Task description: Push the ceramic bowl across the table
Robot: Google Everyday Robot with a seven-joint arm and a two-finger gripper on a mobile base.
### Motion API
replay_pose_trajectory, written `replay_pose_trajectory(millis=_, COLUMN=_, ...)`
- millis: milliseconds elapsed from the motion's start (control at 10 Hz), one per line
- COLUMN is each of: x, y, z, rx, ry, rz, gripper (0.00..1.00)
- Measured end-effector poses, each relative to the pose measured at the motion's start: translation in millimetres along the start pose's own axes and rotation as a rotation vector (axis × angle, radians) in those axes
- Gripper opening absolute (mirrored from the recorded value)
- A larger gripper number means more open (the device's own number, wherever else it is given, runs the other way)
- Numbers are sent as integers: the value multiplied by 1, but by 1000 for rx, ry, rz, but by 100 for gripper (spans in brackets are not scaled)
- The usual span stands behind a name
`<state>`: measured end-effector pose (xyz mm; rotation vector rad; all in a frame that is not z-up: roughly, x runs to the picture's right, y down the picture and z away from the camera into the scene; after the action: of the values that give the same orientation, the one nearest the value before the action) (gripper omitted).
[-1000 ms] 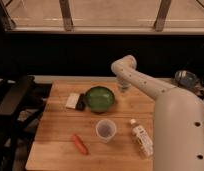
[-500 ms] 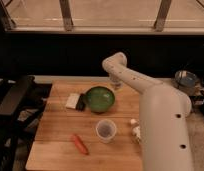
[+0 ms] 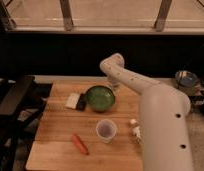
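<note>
- The ceramic bowl is what the job is about, but it sits on the biggest thing here, the table, a light-brown wooden top made of planks. The bowl is on the far half of the table, a little past the middle.
- The robot arm is next biggest. It is white and fat, and it comes up from 5 o'clock, bends at an elbow past the far edge of the table, then points down.
- The ceramic bowl is round, green and shiny, with a darker rim. Nothing can be seen inside it.
- The gripper is at about 1 o'clock from the bowl, right by its rim, low over the far edge of the table. I cannot tell if it is touching the bowl.
- I cannot tell if the gripper's fingers are spread apart or pressed together.
- A clear plastic cup stands at 6 o'clock from the bowl, well apart from it.
- A white and dark block lies at 9 o'clock, just beside the bowl, maybe touching it.
- An orange carrot lies at 7 o'clock, near the front edge.
- A bottle with a white cap lies at 4 o'clock, partly hidden by the arm.
- I think the step now is getting lined up behind the bowl, so the push has hardly begun.
- Next, I think the gripper should press low on the rim and slide the bowl slowly toward 7 o'clock. It should watch out for the block and the cup in the way.
</note>
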<state>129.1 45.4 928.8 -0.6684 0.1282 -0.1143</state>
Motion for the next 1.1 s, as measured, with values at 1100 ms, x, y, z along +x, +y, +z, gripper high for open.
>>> replay_pose_trajectory(millis=1100, x=35, y=30, z=18, rx=23, ry=-61, rz=116, gripper=17)
